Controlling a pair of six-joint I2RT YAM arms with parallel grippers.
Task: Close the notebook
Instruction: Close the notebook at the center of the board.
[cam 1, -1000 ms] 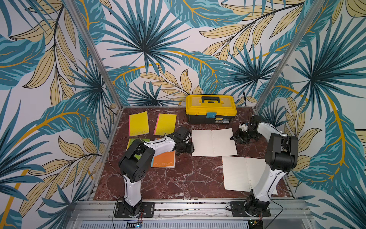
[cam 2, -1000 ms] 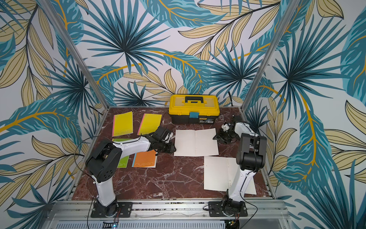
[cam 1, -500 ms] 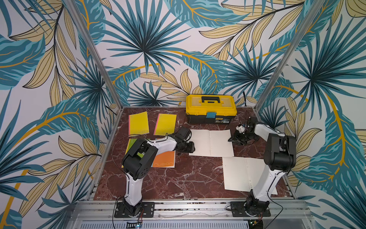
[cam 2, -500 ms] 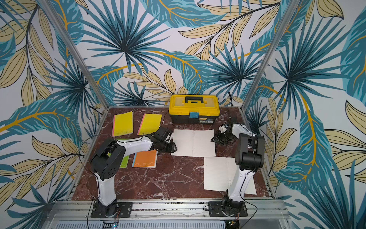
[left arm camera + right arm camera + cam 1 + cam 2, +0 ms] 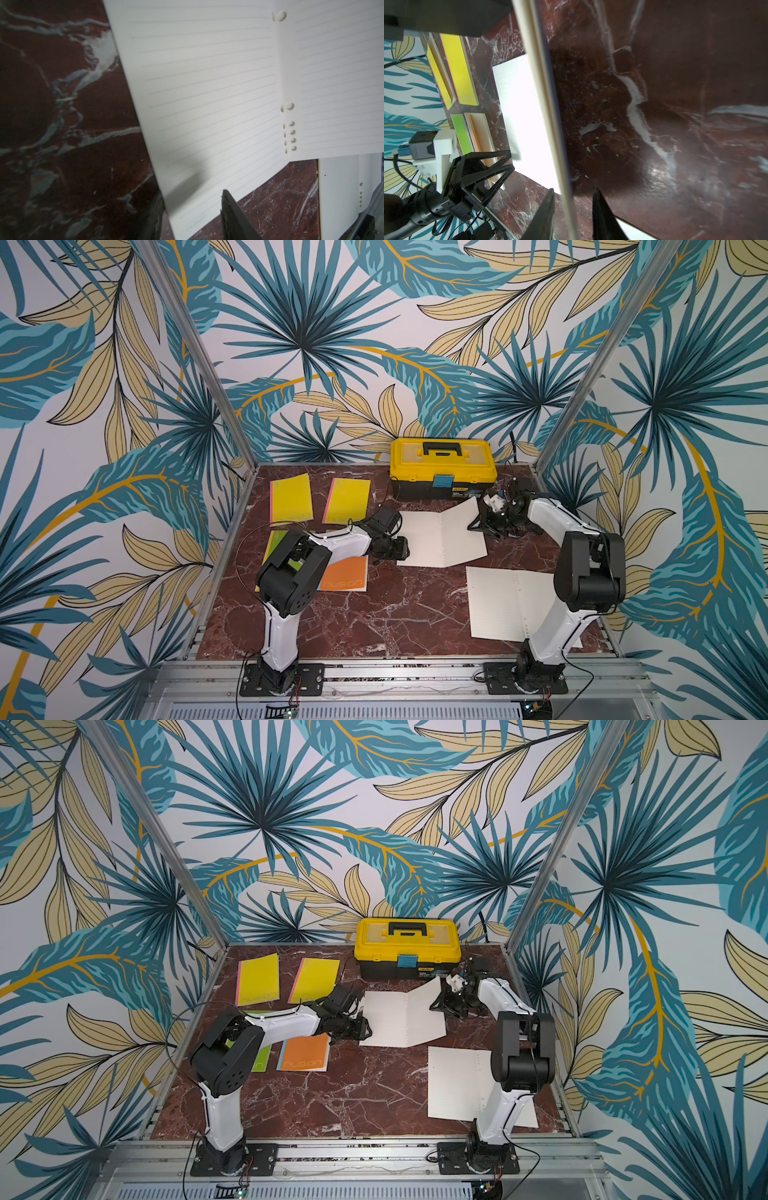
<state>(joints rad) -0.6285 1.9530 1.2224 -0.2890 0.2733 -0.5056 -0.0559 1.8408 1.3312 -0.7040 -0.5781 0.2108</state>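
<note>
Since neither gripper is clamped, I see a few ways this close could fail. Nearest me, at 5 o'clock, the spare notebook [image 5: 498, 601] lies open under the right arm [image 5: 590, 568], and a low elbow swing could drag it.

Further in, the left gripper [image 5: 192, 204] is spread. Its fingers [image 5: 230, 209] straddle the flat half [image 5: 417, 537] at its near corner without squeezing. If the fold shoves toward 9 o'clock, I judge the whole notebook [image 5: 434, 547] may slide on the table [image 5: 374, 614] instead of hinging.

Beyond that, the right gripper [image 5: 573, 189] is spread too. The raised half [image 5: 461, 522] runs edge-on between its fingers [image 5: 548, 205] with a gap on either side, seemingly just leaning there. If I push too fast, that half could slip out and flop back toward 3 o'clock, or buckle.

Farthest, at 12, the toolbox [image 5: 442, 466] sits near the raised half's far corner, which might catch on it.

The notebook lies just past table centre, toward 12. The flat half's 8 o'clock corner sits inside the left gripper. The raised half's 3 o'clock edge sits inside the right gripper, and the spine runs between the two.
</note>
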